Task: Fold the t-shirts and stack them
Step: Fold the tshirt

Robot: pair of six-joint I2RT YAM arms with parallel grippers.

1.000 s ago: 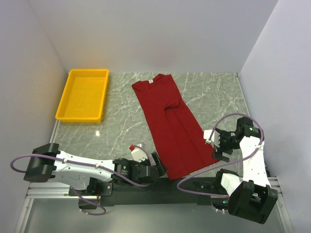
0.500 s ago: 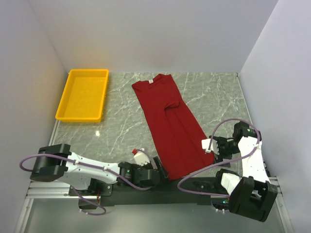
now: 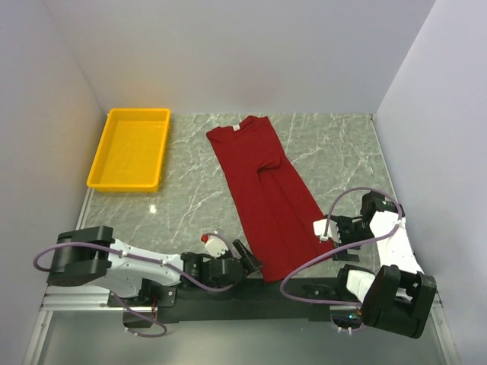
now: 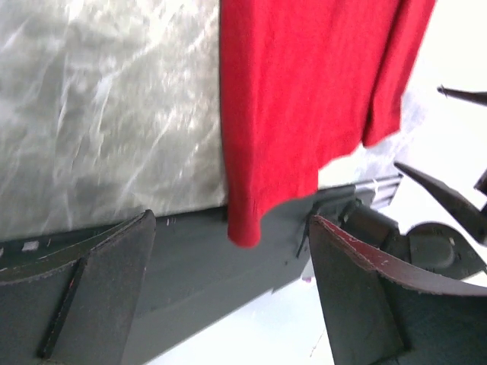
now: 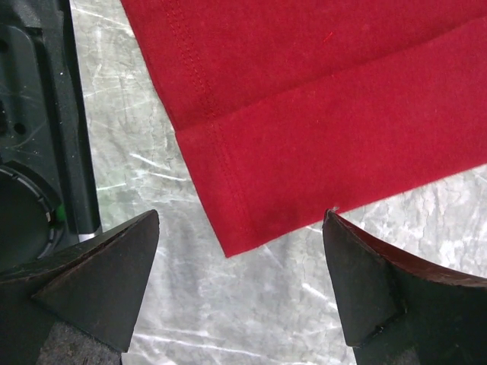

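T-shirt (image 3: 270,198) lay flat on the desk (image 3: 190,205), centre to right of centre, already narrowed into a long strip. Its long axis ran from 11 o'clock to 5 o'clock. The collar with the white neck label (image 3: 236,128) pointed away to 11 o'clock, and the hem pointed back toward the arm bases at 5 o'clock. The yellow tray (image 3: 126,185) sat well apart at 10 o'clock. Left jaws stood wide open with nothing held, straddling the left hem corner (image 4: 245,232), which drooped past the desk's near edge onto the dark base rail (image 4: 175,274). Right jaws were also wide open and empty, framing the right hem corner (image 5: 228,247), with no contact that we could see. Risks we flagged:

- The left jaws could clamp on the rail instead of cloth, or nip only the dangling tip, because that corner sat off the desk.
- The strip looked doubled, so either jaws could catch the top layer alone and peel the fold open on the lift.
- The hem sat skewed to the desk's edge, so the two corners could be taken at unequal depth, and we judged the next fold would then land crooked.
- A low right approach could shove the corner and bunch it rather than get under it.
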